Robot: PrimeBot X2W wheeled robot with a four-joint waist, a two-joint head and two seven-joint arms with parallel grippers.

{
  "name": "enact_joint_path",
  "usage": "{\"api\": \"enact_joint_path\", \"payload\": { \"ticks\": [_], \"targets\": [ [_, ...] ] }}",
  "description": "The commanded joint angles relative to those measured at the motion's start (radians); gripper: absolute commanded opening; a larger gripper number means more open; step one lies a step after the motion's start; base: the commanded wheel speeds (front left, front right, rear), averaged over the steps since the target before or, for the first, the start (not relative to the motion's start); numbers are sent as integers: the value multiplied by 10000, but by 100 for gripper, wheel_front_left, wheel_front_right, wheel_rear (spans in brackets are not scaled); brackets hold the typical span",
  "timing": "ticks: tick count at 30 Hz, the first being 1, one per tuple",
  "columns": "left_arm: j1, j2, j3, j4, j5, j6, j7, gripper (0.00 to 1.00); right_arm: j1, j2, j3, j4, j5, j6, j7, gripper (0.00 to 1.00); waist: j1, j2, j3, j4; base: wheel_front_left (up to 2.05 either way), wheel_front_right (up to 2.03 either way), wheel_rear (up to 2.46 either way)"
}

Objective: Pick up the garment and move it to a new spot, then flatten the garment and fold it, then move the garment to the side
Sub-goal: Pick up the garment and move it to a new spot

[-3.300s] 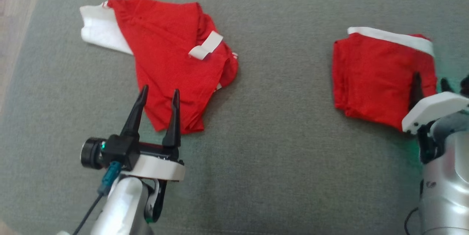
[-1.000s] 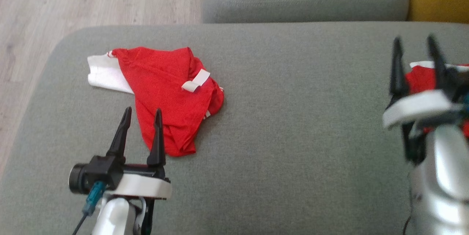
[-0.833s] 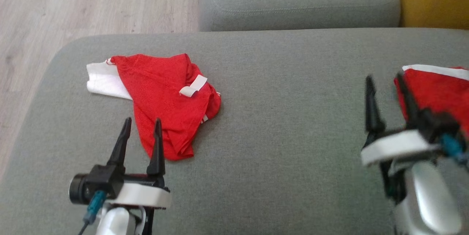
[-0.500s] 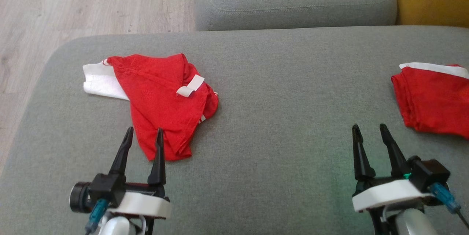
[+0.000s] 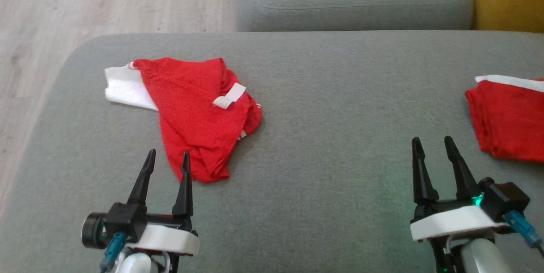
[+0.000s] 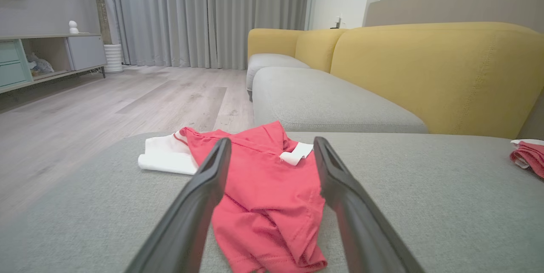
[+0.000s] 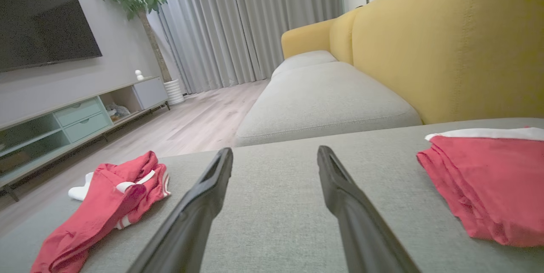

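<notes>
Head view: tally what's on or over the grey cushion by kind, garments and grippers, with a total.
Red garments: 2, the crumpled garment and the folded garment.
Grippers: 2, the left gripper and the right gripper, both open.
Total: 4.

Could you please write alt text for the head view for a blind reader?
A crumpled red-and-white garment lies on a grey cushion, just ahead of the open left gripper; the open right gripper sits near a folded red garment.
</notes>
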Motion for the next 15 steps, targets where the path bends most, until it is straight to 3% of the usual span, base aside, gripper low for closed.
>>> {"api": "enact_joint_path", "payload": {
  "ticks": [1, 15],
  "targets": [
    [-489, -2, 360, -305, 29, 39, -53, 100, -320, -15, 301, -396, 115, -7, -134, 100, -1, 0, -18, 171, 0, 0, 0],
    [-361, -12, 400, -178, 131, 78, -53, 100, -1, -15, 979, -376, 328, -7, -135, 100, -1, 0, -325, 2360, 0, 0, 0]
  ]
}}
